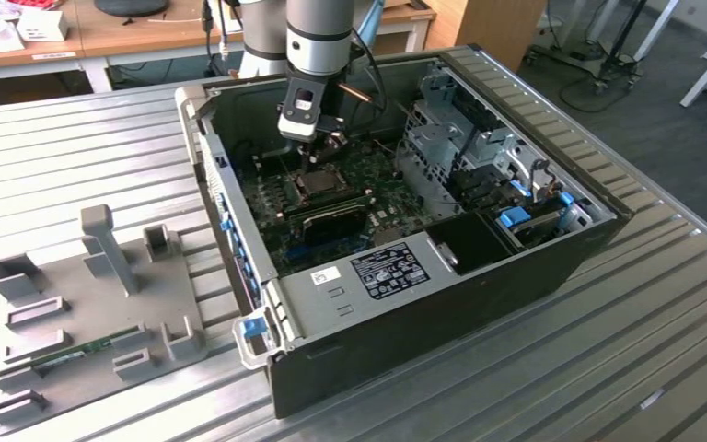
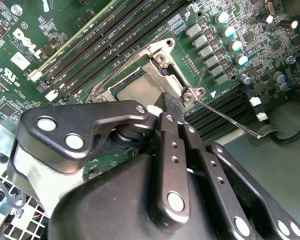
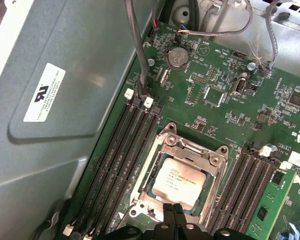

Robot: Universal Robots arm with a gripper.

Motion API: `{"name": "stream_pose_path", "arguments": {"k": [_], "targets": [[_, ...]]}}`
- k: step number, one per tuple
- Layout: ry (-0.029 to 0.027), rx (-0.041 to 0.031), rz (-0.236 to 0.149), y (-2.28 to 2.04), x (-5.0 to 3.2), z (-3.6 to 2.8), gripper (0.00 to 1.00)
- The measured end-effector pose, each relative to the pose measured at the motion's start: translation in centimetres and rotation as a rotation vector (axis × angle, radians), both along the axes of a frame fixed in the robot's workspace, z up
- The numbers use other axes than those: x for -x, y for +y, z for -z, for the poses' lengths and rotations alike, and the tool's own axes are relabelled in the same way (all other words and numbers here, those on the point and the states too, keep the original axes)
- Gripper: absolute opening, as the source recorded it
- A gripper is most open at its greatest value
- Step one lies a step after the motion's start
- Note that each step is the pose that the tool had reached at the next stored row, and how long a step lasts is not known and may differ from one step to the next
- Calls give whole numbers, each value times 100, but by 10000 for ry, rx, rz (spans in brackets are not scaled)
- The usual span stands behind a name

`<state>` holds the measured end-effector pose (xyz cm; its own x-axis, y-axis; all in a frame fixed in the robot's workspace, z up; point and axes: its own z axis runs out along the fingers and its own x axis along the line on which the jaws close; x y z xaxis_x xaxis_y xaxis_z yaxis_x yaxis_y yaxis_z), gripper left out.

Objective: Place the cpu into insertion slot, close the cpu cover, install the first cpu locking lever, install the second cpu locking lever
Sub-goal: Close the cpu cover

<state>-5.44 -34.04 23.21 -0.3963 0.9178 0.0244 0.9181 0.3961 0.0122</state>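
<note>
Cpu (image 3: pixel 179 181) sat flat in the insertion slot (image 1: pixel 318 182) near the middle of the green motherboard (image 3: pixel 215 100), between two banks of long black memory slots (image 3: pixel 121 155). Its silvery top showed through the hollow centre of the cpu cover (image 3: pixel 190 149), which lay closed over it. The board was mounted inside an open computer case (image 1: pixel 452 313) lying on its side on a slatted metal table (image 1: pixel 648 368).

In the exterior view the gripper (image 1: pixel 325 138) hung from the arm inside the case, just above the socket and toward the case's far wall. In both wrist views the black fingers (image 3: pixel 169 216) were pressed together with nothing visibly pinched between them, and their tips came down at one edge of the cover. In the second wrist view the gripper (image 2: pixel 171 102) stood just beside a corner of the cover. From that corner a thin locking lever (image 2: pixel 225 117) angled out across a bank of memory slots, its hooked end near the board's edge.
</note>
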Motion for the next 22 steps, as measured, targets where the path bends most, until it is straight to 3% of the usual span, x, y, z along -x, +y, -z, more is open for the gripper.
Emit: {"name": "stream_pose_path", "arguments": {"k": [12,16,22], "targets": [[-5,-7,-241,0,0,0,11],[-24,-23,-654,0,0,0,11],[-39,-27,-1565,0,0,0,11]]}}
